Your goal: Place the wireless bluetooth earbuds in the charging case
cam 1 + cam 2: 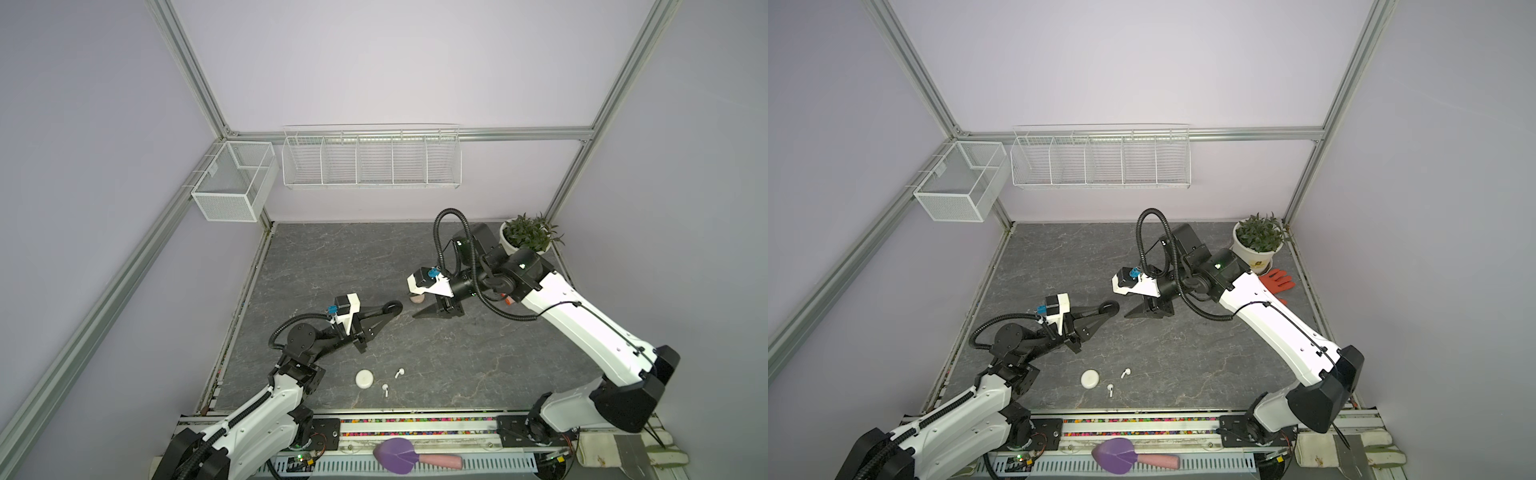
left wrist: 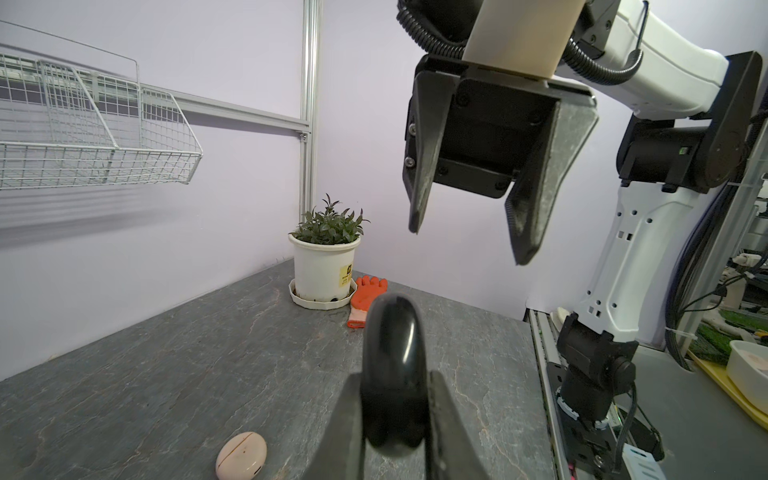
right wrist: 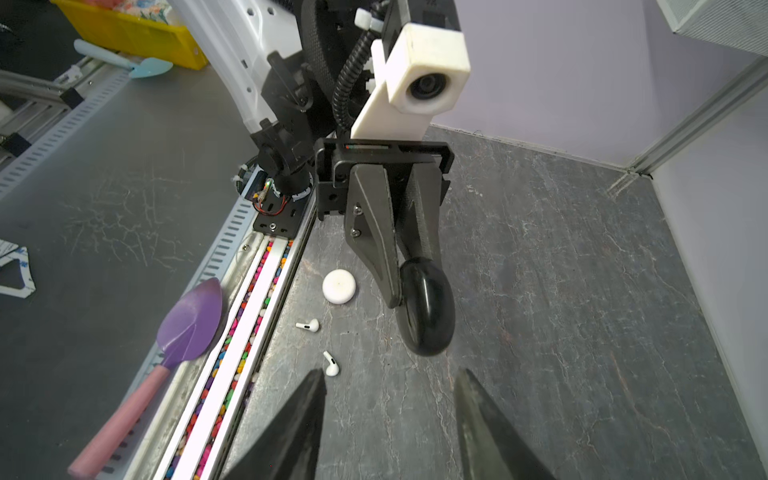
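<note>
My left gripper [image 1: 390, 308] is shut on a glossy black oval charging case [image 2: 392, 332], held edge-on above the table, also seen in the right wrist view [image 3: 428, 311]. My right gripper [image 3: 390, 374] faces it a short way off, open and empty [image 2: 469, 245]. Two white earbuds [image 1: 399, 372] [image 1: 385, 390] lie loose near the front edge, beside a round white case [image 1: 365, 379]. In the right wrist view the earbuds [image 3: 308, 325] [image 3: 331, 363] lie just past one fingertip. A closed pale pink case [image 2: 241, 455] rests on the table below the right gripper.
A potted plant [image 1: 1258, 241] and an orange glove [image 1: 1277, 280] sit at the back right corner. Wire baskets [image 1: 372, 158] and a mesh box [image 1: 232, 187] hang on the walls. A purple trowel [image 1: 399, 455] lies beyond the front rail.
</note>
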Robot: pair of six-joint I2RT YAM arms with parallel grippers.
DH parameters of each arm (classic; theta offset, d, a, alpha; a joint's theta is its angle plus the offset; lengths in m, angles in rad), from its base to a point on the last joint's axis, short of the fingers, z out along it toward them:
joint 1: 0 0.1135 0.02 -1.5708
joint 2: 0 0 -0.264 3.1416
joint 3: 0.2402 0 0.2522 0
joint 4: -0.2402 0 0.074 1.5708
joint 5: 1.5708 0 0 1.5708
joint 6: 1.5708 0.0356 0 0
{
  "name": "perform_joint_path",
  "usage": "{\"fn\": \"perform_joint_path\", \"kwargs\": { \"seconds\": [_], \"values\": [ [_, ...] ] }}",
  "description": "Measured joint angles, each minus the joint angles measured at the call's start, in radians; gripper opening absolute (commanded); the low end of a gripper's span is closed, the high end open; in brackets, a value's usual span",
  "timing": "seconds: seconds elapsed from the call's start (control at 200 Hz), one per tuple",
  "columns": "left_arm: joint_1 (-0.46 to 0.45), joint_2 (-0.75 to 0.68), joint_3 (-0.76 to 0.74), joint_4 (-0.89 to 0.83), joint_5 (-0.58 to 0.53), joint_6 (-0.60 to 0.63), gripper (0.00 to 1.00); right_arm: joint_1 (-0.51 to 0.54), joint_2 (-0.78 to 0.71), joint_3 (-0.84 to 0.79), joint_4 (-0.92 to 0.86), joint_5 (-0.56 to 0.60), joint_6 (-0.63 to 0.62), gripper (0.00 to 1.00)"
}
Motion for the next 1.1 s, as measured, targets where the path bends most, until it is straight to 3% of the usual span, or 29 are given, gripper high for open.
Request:
{"fn": "perform_joint_path", "kwargs": {
  "seconds": [0.255,0.685,0.935,1.029,1.099],
  "values": [
    [0.0,0.0,0.0,0.004,0.004,0.0,0.0,0.001,0.114,0.101,-0.09,0.027,-0.083,0.46],
    [0.0,0.0,0.0,0.002,0.01,-0.001,0.0,0.029,0.2,0.177,-0.131,0.014,-0.117,0.29],
    [0.0,0.0,0.0,-0.005,0.015,-0.004,0.0,0.035,0.211,0.178,-0.132,0.026,-0.119,0.25],
    [0.0,0.0,0.0,-0.015,0.013,-0.005,0.0,0.042,0.211,0.171,-0.121,0.05,-0.107,0.26],
    [0.0,0.002,0.0,-0.032,0.006,-0.01,0.0,0.047,0.204,0.15,-0.098,0.075,-0.086,0.37]
  ]
}}
